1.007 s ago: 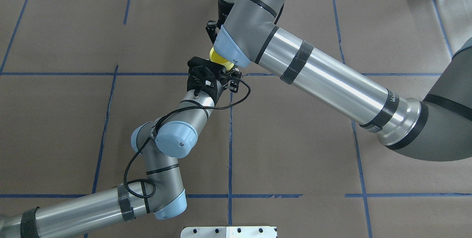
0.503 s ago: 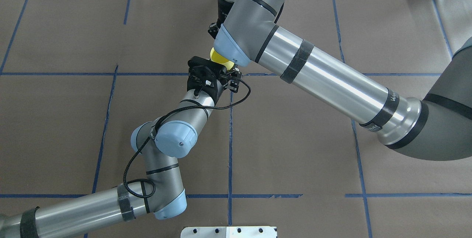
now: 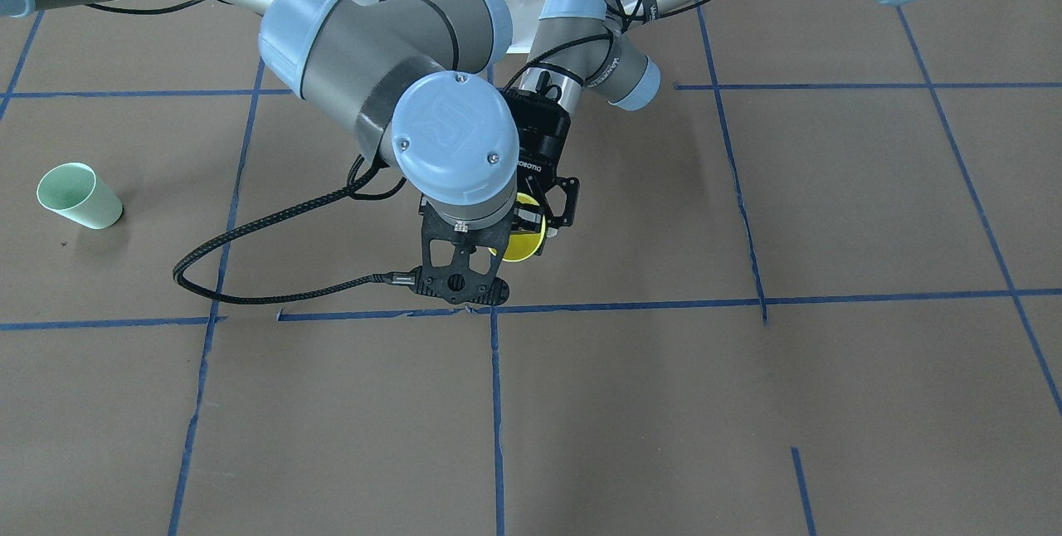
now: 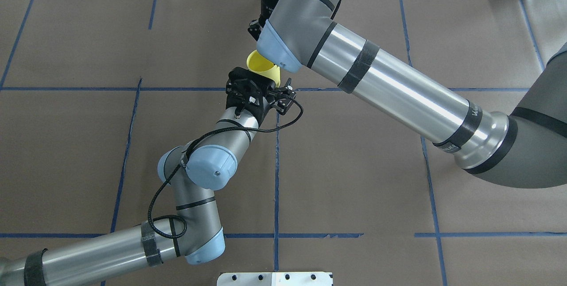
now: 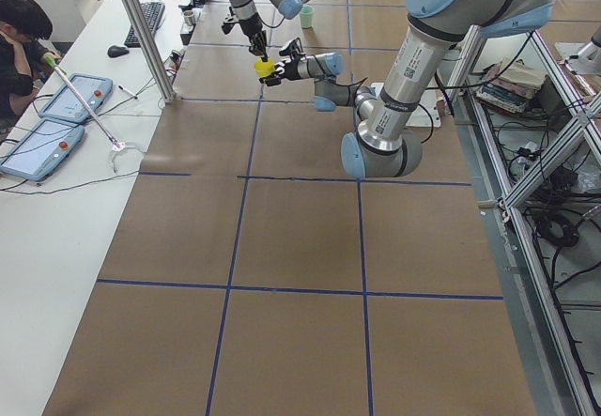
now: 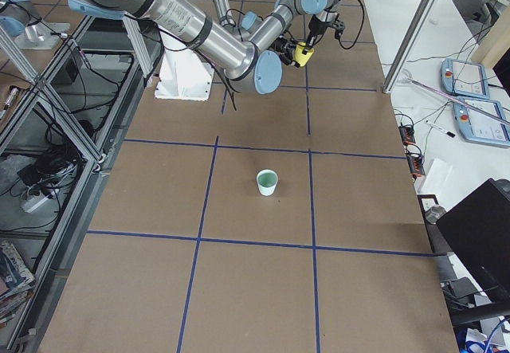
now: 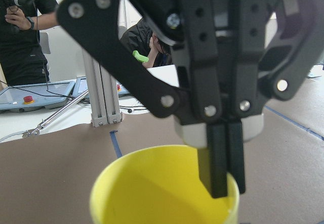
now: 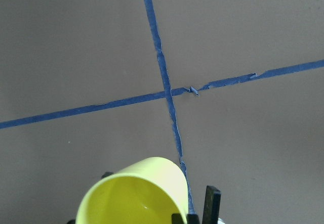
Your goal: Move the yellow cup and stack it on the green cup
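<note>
The yellow cup (image 4: 262, 68) hangs above the table's middle, between the two grippers. It also shows in the front view (image 3: 523, 243). In the left wrist view my right gripper (image 7: 221, 183) is shut on the yellow cup's (image 7: 162, 193) rim, one finger inside and one outside. The right wrist view shows the cup (image 8: 136, 193) tilted at that gripper (image 8: 195, 211). My left gripper (image 4: 278, 92) is open, right beside the cup's base. The green cup (image 3: 79, 196) stands upright and alone on the robot's right side, and also shows in the right side view (image 6: 267, 182).
The table is covered with brown paper marked by blue tape lines (image 8: 162, 82). The white robot base plate (image 4: 274, 278) is at the near edge. Operators and tablets (image 5: 56, 115) are at a side bench beyond the table.
My right arm has moved up and away a little with the yellow cup, so more of the cup shows beyond my left gripper. My left arm has barely moved.
</note>
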`<state>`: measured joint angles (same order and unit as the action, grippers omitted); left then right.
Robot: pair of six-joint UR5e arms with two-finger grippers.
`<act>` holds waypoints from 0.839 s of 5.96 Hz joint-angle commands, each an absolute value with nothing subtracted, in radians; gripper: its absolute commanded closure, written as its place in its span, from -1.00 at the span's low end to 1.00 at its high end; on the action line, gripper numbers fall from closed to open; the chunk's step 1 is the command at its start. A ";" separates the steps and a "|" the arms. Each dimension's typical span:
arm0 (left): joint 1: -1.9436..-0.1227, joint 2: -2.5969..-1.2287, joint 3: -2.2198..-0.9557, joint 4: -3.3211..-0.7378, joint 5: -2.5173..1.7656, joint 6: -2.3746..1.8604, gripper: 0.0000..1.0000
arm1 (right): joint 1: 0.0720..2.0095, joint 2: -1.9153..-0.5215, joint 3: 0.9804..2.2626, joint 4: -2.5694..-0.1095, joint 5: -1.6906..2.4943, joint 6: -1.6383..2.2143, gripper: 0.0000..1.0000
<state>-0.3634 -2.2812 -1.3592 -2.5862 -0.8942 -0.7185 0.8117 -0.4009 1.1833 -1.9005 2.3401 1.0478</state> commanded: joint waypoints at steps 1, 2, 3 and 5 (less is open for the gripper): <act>-0.364 -2.279 -1.358 -2.586 -0.893 -0.716 -1.00 | 0.842 -0.399 1.218 -1.910 2.368 1.054 1.00; -0.364 -2.279 -1.358 -2.585 -0.893 -0.715 -1.00 | 0.842 -0.416 1.245 -1.923 2.367 1.055 1.00; -0.364 -2.278 -1.358 -2.586 -0.891 -0.697 -1.00 | 0.854 -0.414 1.294 -1.989 2.368 1.055 1.00; -0.367 -2.269 -1.356 -2.586 -0.893 -0.695 -0.99 | 0.915 -0.390 1.362 -2.043 2.368 1.054 1.00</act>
<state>-0.3653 -2.2732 -1.3565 -2.5862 -0.8904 -0.6972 0.8825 -0.4014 1.3343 -2.0254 2.3683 1.0549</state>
